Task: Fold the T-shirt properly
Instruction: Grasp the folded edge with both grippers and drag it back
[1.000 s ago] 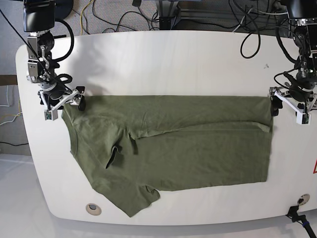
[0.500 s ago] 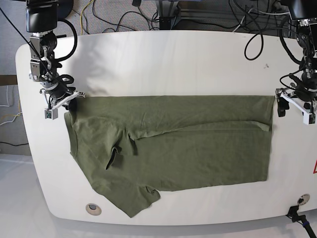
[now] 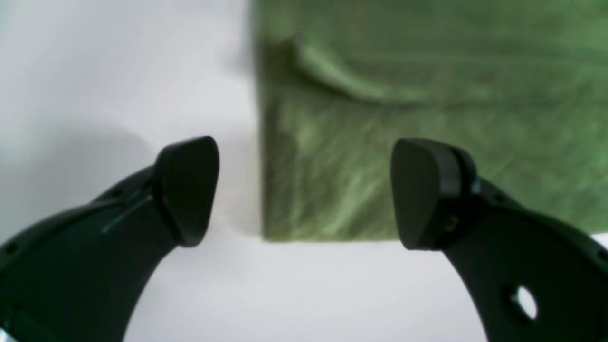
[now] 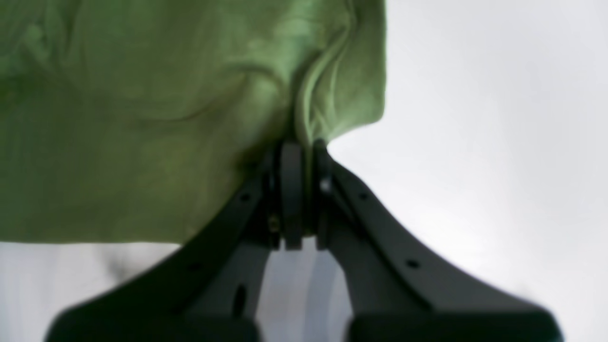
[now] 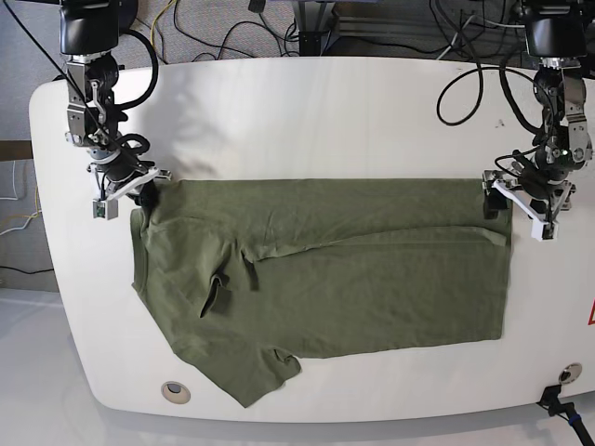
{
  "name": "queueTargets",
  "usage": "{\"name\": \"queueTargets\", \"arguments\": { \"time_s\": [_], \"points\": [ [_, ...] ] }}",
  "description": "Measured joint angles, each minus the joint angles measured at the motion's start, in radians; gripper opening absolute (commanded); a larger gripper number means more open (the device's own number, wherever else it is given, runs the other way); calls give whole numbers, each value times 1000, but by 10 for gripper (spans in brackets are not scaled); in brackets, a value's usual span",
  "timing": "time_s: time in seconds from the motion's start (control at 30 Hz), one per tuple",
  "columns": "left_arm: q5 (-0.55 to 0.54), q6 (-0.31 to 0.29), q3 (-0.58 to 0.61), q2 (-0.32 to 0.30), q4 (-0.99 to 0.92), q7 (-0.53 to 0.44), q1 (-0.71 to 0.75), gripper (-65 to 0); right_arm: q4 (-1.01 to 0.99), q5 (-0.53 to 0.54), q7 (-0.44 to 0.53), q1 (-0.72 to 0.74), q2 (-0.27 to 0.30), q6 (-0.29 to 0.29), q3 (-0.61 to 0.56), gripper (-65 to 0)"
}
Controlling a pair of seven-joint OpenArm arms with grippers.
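Observation:
The olive-green T-shirt [image 5: 372,279] lies flat on the white table [image 5: 325,121], its far long edge folded over toward the middle and one sleeve pointing to the near left. My right gripper [image 5: 142,190] is shut on the shirt's far left corner; in the right wrist view the fabric [image 4: 142,118] bunches into the closed gripper [image 4: 304,152]. My left gripper [image 5: 509,203] is open at the far right corner. In the left wrist view that gripper [image 3: 306,190] straddles the corner of the cloth [image 3: 427,71], one finger over bare table, the other over the fabric.
Black cables [image 5: 223,28] and arm mounts run along the table's far edge. A round grommet [image 5: 174,391] sits near the front left edge. A red sticker [image 5: 591,314] shows at the right rim. Bare white tabletop lies beyond the shirt.
My right gripper has shut on the shirt's far left corner and drawn it slightly inward. My left gripper, still open, has moved in from the side over the far right corner.

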Motion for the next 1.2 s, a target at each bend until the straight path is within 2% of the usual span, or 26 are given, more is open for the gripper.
{"name": "queueTargets", "arguments": {
  "time_s": [0.13, 0.27, 0.33, 0.43, 0.47, 0.53, 0.63, 1.2],
  "points": [
    [23, 16, 17, -6, -80, 31, -6, -129, 23, -4, -14, -11, -4, 0, -2, -650],
    [2, 0, 38, 2, -111, -1, -48, -133, 42, -3, -23, -19, -5, 0, -2, -650],
    [11, 1, 38, -2, -121, 7, -40, -205, 43, -4, -26, -19, -5, 0, -2, -650],
    [13, 8, 38, -5, -129, 24, -28, -407, 43, -4, -26, -19, -7, 0, -2, -650],
    [10, 8, 38, -2, -129, 22, -32, -453, 43, -3, -25, -19, -8, 0, -2, -650],
    [11, 1, 38, -2, -128, 18, -39, -503, 44, -3, -25, -19, -8, 0, -2, -650],
    [11, 5, 38, -4, -127, 8, -32, -544, 44, -3, -25, -19, -8, 0, -2, -650],
    [10, 4, 37, -6, -116, -4, 11, -560, 64, -4, -31, -34, -8, -1, -3, -650]
  ]
}}
